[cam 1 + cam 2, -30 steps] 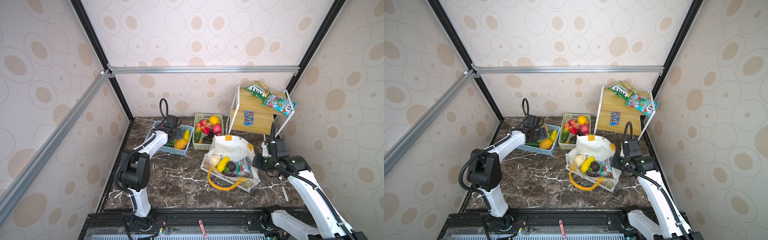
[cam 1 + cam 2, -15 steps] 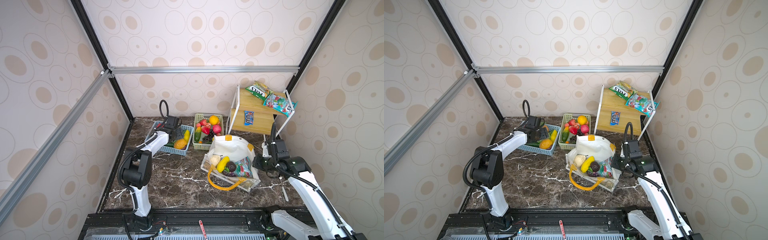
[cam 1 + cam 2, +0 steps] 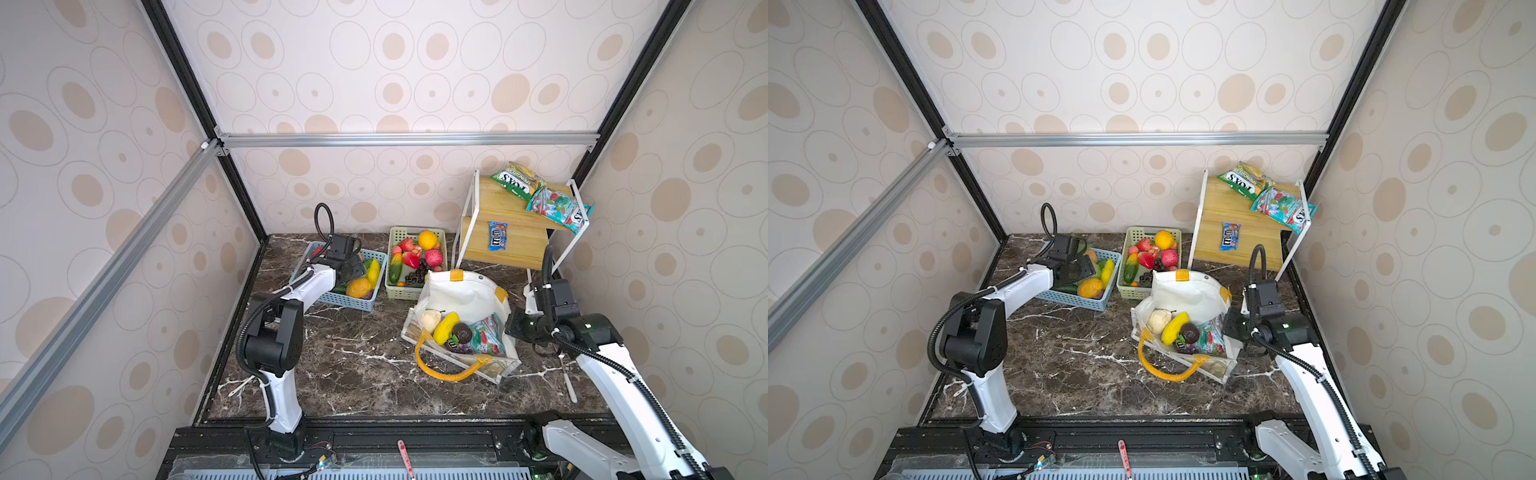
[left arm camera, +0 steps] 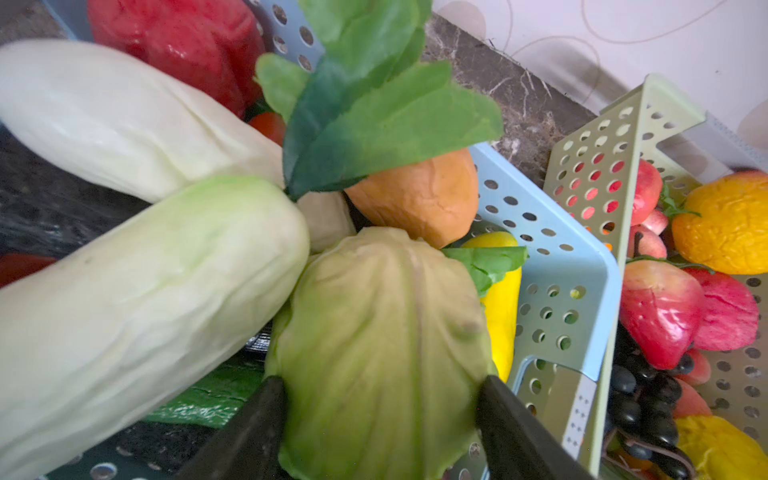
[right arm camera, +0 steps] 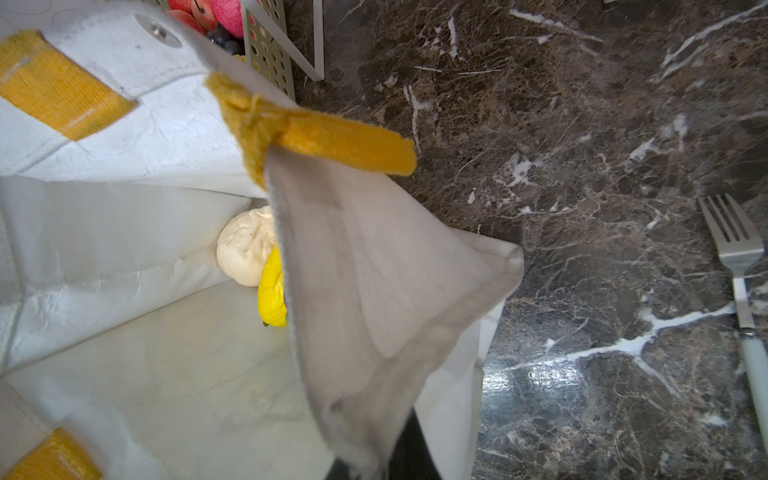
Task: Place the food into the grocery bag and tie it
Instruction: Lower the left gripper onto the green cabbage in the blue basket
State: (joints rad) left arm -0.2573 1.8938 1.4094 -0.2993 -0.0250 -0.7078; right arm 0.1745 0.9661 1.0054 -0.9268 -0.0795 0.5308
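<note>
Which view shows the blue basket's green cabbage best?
The left wrist view: the green cabbage is in its lower middle, flanked by the left end effector. In both top views that end effector mostly hides it; the right wrist view misses it.

- Walls [image 3: 374,62]: cream, covered in beige ovals with thin rings.
- Tabletop [image 3: 353,365]: dark brown marble with white veins.
- Grocery bag [image 3: 461,291]: white, and its handles [image 5: 332,141] are yellow-orange.
- Cabbage [image 4: 374,353]: pale green.
- Blue basket [image 3: 349,301] is light blue, and green basket [image 3: 401,293] is pale green.
</note>
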